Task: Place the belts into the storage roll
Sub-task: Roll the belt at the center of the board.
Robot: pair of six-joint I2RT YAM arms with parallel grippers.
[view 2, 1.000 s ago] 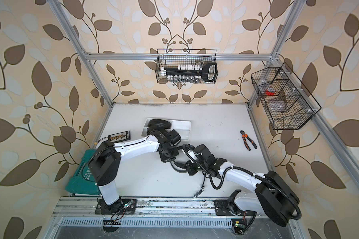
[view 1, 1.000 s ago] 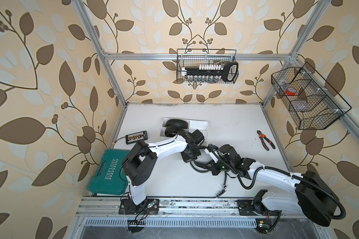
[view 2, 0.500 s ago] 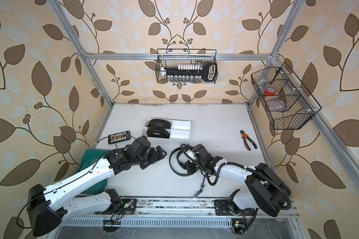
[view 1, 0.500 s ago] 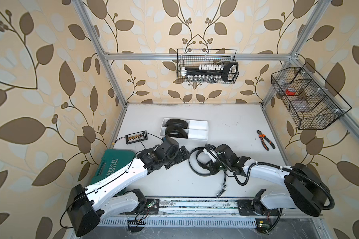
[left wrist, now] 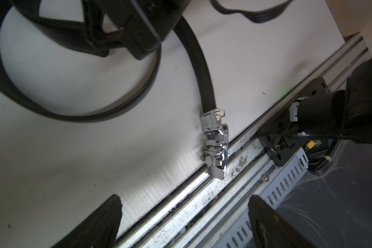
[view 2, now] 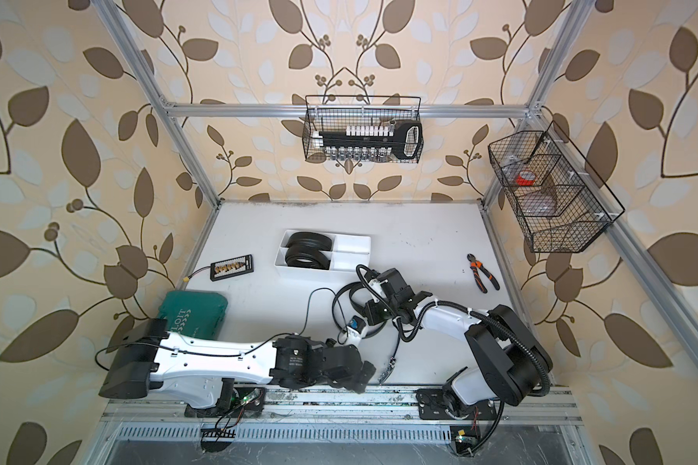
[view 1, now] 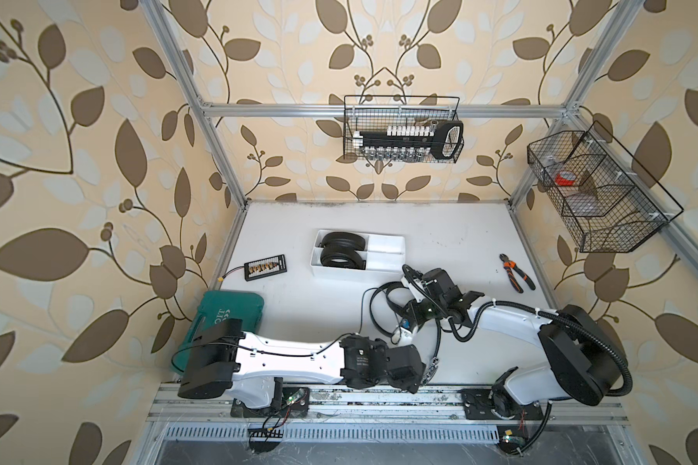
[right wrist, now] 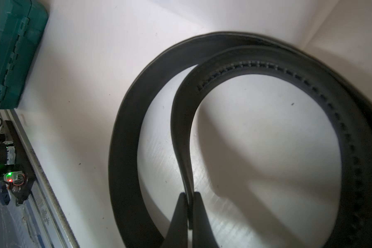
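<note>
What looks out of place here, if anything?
One belt sprawls in a loose loop on the table, unlike two coiled belts in the white tray; its shiny buckle overhangs the table's front edge onto the metal rail.

Left arm [view 1: 291, 356] back from storage roll [view 1: 383, 257] to near rail [view 1: 444, 396], jaws now wide.

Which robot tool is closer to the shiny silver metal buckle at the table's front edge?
Left. The left tool hangs open just beside the shiny silver metal buckle; the right tool pinches the long black belt strap farther back along its loop.
</note>
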